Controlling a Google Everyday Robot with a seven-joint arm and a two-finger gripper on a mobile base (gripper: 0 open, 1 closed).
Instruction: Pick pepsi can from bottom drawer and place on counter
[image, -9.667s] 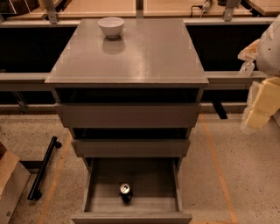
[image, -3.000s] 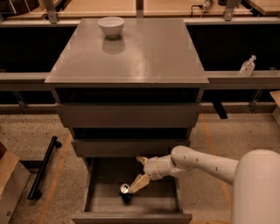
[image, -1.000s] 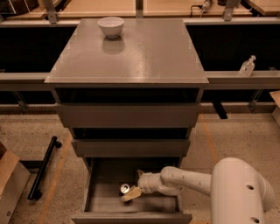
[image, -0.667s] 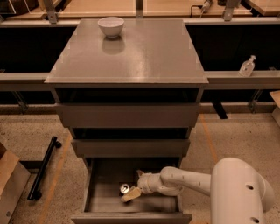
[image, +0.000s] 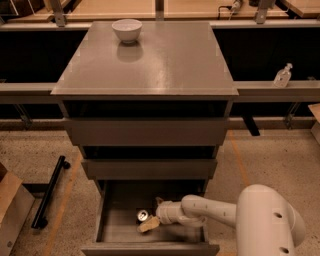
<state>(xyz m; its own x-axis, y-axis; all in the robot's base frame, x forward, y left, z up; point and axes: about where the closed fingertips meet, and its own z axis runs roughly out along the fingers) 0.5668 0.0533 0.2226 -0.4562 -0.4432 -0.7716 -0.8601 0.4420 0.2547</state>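
**A:** How do the fingers stand?

**B:** The fingers (image: 150, 225) of the gripper (image: 150, 215) are spread apart. One pale finger lies low toward the drawer front, and the other, with a darker tip, is further back. They hold nothing.

**A:** And the pepsi can?

**B:** The pepsi can (image: 143, 215) stands upright at the mouth of that gap, with its silver lid up. I cannot tell whether a finger touches its side.

**A:** Where is all this?

**B:** It is inside the bottom drawer (image: 117, 227), which is pulled out. The can is on the flat grey floor, near the middle. The gripper is low over the same floor, just right of the can.

**A:** Where does the arm come from?

**B:** The white arm (image: 210, 210) reaches in from the right, over the side wall of the drawer. Its big rounded body (image: 267, 222) fills the lower right corner.

**A:** And above?

**B:** There are two other drawer fronts — the middle one (image: 149, 168) and the upper one (image: 145, 131). Over them is the glossy grey table (image: 165, 55). A white bowl (image: 126, 30) sits near its far left corner.

**A:** Anything around the cabinet?

**B:** A clear pump bottle (image: 282, 76) stands on the ledge to the right. A black bar (image: 49, 192) lies on the floor to the left.
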